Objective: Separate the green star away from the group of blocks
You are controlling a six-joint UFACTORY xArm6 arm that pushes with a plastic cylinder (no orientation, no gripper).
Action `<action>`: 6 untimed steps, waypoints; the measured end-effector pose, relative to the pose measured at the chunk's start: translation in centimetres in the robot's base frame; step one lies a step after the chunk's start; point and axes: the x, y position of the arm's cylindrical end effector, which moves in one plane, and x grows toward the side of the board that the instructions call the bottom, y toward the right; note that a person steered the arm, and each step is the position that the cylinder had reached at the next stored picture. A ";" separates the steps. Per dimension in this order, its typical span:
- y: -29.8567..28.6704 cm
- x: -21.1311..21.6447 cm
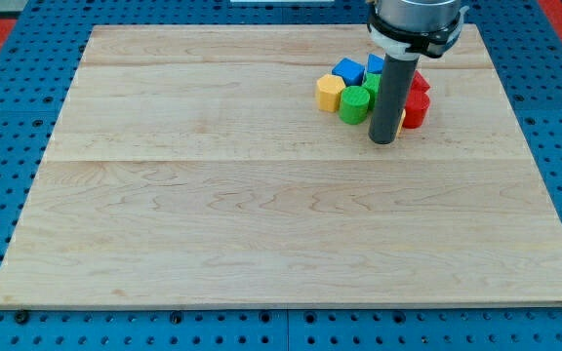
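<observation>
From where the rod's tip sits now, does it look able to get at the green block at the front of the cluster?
Probably yes. My tip rests on the board just to the view's right of the green block, with nothing between them. A leftward push looks open, though the yellow block sits close on its far side and might get carried along.

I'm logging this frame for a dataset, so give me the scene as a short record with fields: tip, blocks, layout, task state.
tip: my tip rests on the wooden board, at the cluster's bottom edge
blocks: yellow block, blue block, green blocks, red blocks, partly hidden by the rod
layout: all blocks packed together near the view's top right
green star: probably the green block behind the green cylinder, partly hidden by the rod
task state: green star not yet separated
</observation>
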 end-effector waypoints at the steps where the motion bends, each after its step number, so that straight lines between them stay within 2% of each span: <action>1: 0.1 0.2; 3: 11.3 0.3; 4: 13.6 -3.7; 5: 13.6 -9.4; 6: 9.7 -9.0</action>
